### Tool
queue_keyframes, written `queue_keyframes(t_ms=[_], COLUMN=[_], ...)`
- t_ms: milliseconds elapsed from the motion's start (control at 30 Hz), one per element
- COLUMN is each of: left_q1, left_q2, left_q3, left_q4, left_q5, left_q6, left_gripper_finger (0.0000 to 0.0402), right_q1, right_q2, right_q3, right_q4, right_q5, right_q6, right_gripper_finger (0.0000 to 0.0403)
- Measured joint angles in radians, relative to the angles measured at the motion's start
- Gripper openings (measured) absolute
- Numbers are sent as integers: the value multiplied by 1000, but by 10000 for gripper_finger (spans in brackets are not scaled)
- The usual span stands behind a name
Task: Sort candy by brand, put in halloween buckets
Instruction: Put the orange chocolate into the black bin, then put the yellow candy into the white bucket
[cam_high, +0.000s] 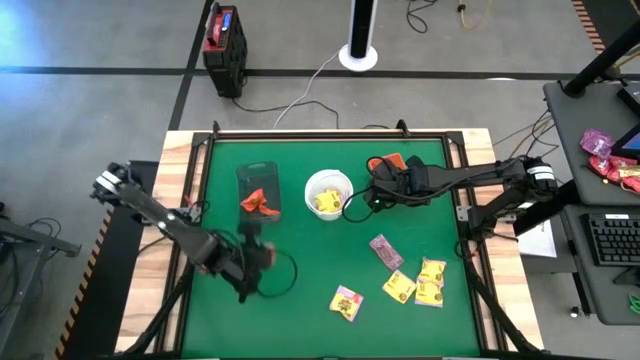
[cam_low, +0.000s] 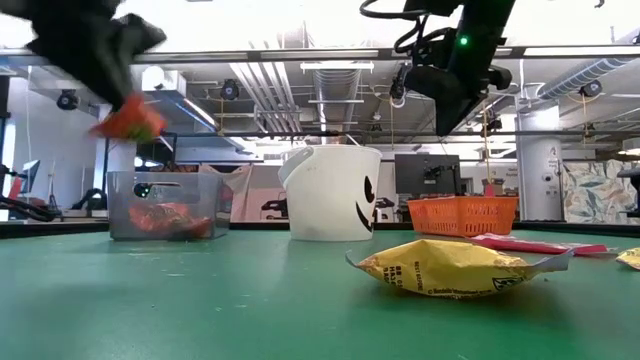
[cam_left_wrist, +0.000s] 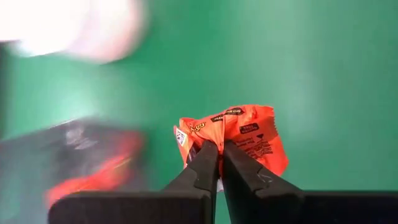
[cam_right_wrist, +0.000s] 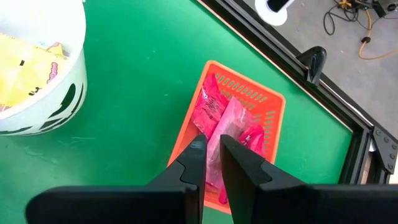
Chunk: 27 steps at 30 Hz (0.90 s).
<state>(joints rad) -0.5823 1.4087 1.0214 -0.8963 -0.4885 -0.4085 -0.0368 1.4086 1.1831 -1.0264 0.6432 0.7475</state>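
Observation:
My left gripper (cam_high: 252, 255) is near the table's front left, raised above the table, and shut on a red-orange candy packet (cam_left_wrist: 239, 134). In the low view the packet (cam_low: 130, 120) hangs above the dark translucent tub (cam_low: 165, 205), which holds red-orange candy (cam_high: 258, 203). The white round bucket (cam_high: 328, 192) holds yellow packets. My right gripper (cam_right_wrist: 214, 155) hovers above the orange tray (cam_right_wrist: 199, 102) of pink packets (cam_right_wrist: 233, 121), its fingers a narrow gap apart and empty. Yellow packets (cam_high: 398, 287) and one pink-purple packet (cam_high: 385, 250) lie flat on the green mat. My left gripper pinches the red-orange packet between its two fingers at the packet's near edge (cam_left_wrist: 219, 144). The rest of the packet sticks out past the fingertips. It is lifted clear of the table and hangs below the gripper in the low view.
A yellow packet (cam_low: 450, 268) lies close to the low camera. Another yellow packet (cam_high: 347, 302) lies near the front edge. The mat has a dark raised frame (cam_high: 330, 133) around it. A cable loop (cam_high: 285, 275) lies by my left gripper.

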Motion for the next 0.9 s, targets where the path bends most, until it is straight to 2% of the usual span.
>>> queue_keyframes(t_ms=[100, 167, 333, 500, 700, 800, 900], left_q1=[83, 170, 428, 634, 672, 645, 588], left_q2=[-61, -99, -164, -166, -165, -174, -197], left_q3=[69, 83, 47, 12, -31, -31, -31], left_q4=[-228, -292, -227, -222, -190, -167, -99], left_q5=[-84, -105, -93, 62, 69, 75, 89], left_q6=[-41, -20, 140, 267, 332, 305, 250], left_gripper_finger=[0, 0, 1, 37, 104, 126, 134], right_q1=[0, 0, 0, 2, 2, 6, 20], right_q2=[0, 0, 0, 0, 0, 0, 0], right_q3=[0, 0, 0, 0, 0, 0, -9], right_q4=[18, 25, 40, 42, 41, 41, 43], right_q5=[0, 0, -16, -39, -49, -61, -142], right_q6=[0, 0, -11, -17, -28, -28, -35], right_gripper_finger=[41, 41, 41, 41, 41, 41, 41])
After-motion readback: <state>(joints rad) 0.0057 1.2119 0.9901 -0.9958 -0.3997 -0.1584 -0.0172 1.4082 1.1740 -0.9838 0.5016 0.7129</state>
